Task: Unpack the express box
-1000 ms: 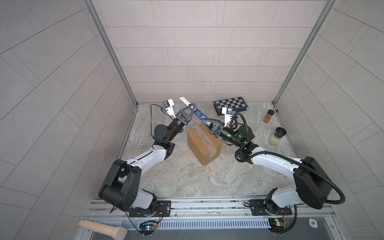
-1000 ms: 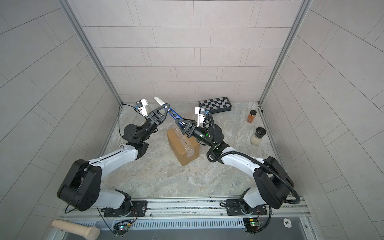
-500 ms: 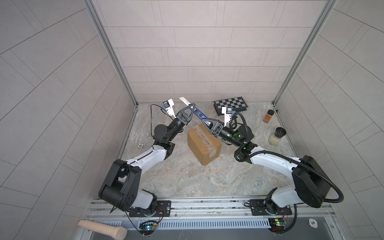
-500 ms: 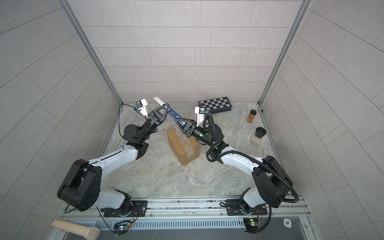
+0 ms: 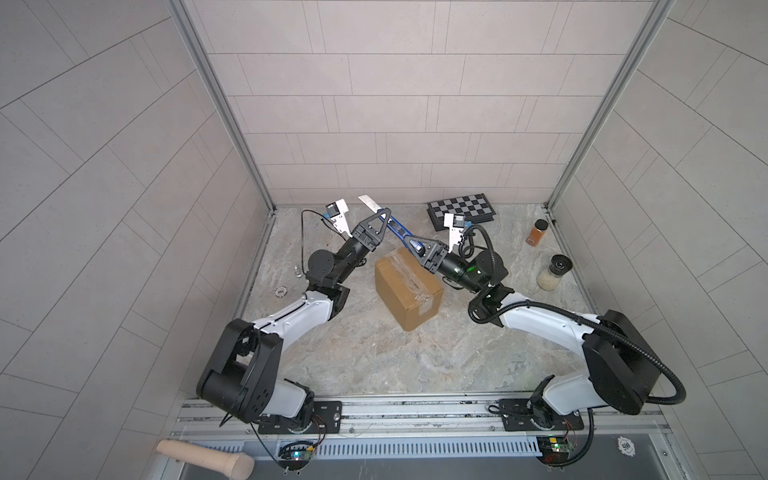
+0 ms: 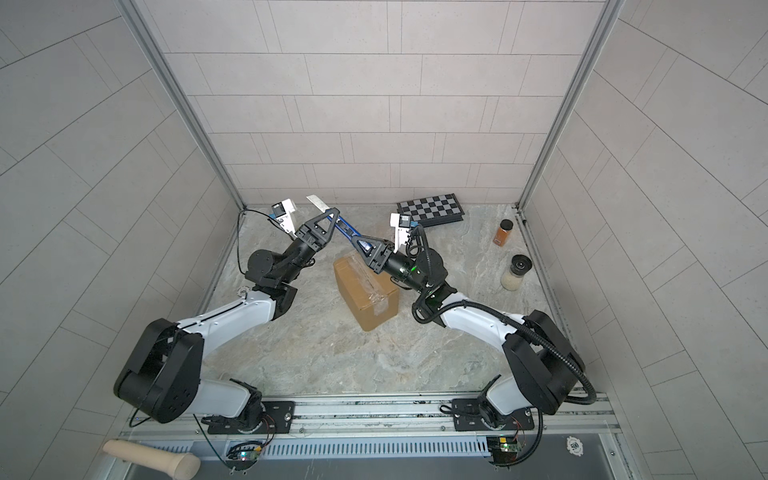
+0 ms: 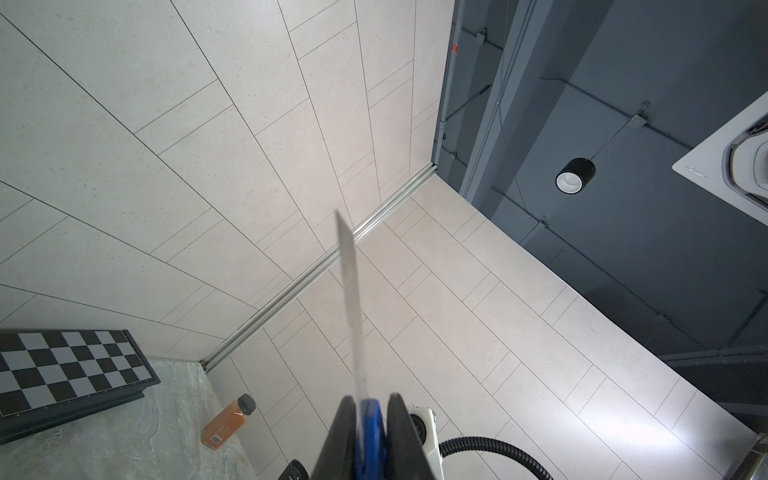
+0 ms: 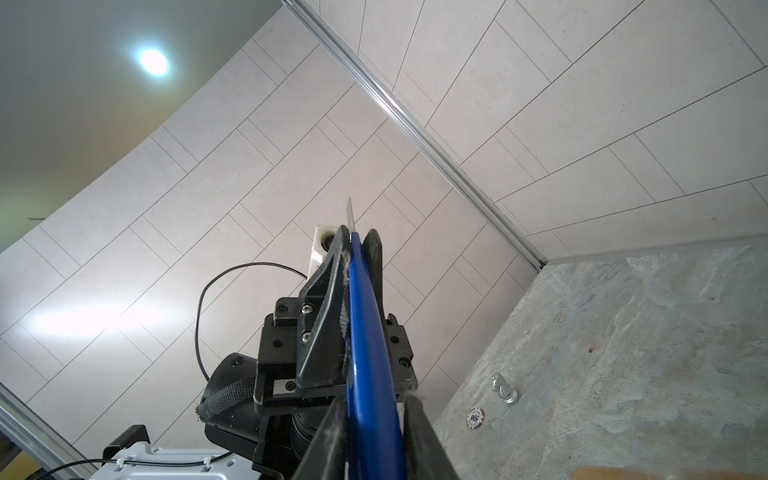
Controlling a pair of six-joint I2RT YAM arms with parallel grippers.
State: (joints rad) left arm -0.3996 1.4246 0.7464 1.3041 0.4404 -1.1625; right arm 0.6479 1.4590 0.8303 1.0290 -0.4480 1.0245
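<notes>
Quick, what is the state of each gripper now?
Left gripper: closed on the blue utility knife.
Right gripper: around the knife's handle; grip cannot be told.

The express box (image 5: 405,291) sits in the middle of the desk (image 5: 374,365), and above its back end the cutter (image 5: 397,227) stretches from the left hand (image 5: 380,215) to the right hand (image 5: 411,242). Behind the box to the right lies the game board (image 5: 461,210), with the bottle (image 5: 537,232) further right and the jar (image 5: 555,272) in front of the bottle. Left of the box lie the chip (image 5: 281,292) and, behind it, a little peg (image 5: 296,271).
</notes>
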